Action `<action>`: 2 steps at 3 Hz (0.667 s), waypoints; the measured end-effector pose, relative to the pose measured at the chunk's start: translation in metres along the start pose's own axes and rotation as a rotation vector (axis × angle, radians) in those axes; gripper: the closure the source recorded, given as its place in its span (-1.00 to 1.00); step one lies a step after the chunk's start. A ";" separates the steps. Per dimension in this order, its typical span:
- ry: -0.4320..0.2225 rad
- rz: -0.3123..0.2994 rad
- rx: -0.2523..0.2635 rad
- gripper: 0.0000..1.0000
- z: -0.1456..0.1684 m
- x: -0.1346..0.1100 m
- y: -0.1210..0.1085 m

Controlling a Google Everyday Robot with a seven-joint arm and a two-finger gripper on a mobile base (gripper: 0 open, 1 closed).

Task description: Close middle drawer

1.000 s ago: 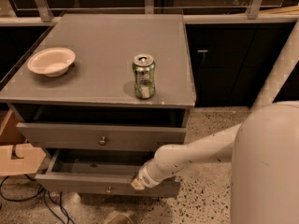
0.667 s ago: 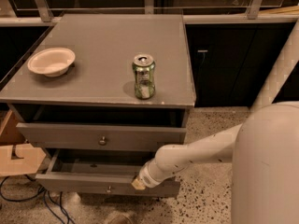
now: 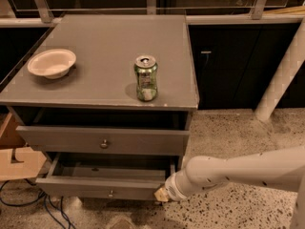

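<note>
Drawers of flat matte grey sit under the table (image 3: 95, 37), whose top is a smooth, dull grey slab with square edges. The middle drawer (image 3: 90, 187) is pulled well out, showing a plain grey shallow interior; its wide front carries one small round metal knob (image 3: 110, 193) at the centre. Above it, the upper drawer (image 3: 62, 138) stands out a little, with a matching knob (image 3: 104, 143).

At the right end of the middle drawer's front, the gripper (image 3: 161, 194) shows as a small cream-coloured tip touching or just beside the corner; it is shut. Behind it runs the arm (image 3: 238, 173), a smooth white rounded tube with a ribbed collar, coming in from the right.

On the tabletop, a shallow round off-white bowl (image 3: 51, 63) rests near the left edge. A dented green metal can (image 3: 146, 78) stands upright near the front right, well apart from the bowl.

Speckled terrazzo floor (image 3: 228, 128) lies to the right, and brown cardboard (image 3: 19, 161) sits at the left.
</note>
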State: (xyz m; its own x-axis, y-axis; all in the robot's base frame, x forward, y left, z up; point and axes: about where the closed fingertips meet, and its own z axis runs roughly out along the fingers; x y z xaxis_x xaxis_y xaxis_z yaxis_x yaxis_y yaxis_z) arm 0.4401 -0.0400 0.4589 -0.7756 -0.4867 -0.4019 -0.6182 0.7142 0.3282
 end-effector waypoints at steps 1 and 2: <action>0.001 0.019 -0.007 1.00 0.002 0.005 -0.001; 0.031 0.053 -0.066 1.00 0.024 0.013 0.013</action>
State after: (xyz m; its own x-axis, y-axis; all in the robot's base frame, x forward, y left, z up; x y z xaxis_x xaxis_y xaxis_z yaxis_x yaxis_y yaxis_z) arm 0.4248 -0.0250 0.4376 -0.8105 -0.4649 -0.3562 -0.5823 0.7050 0.4048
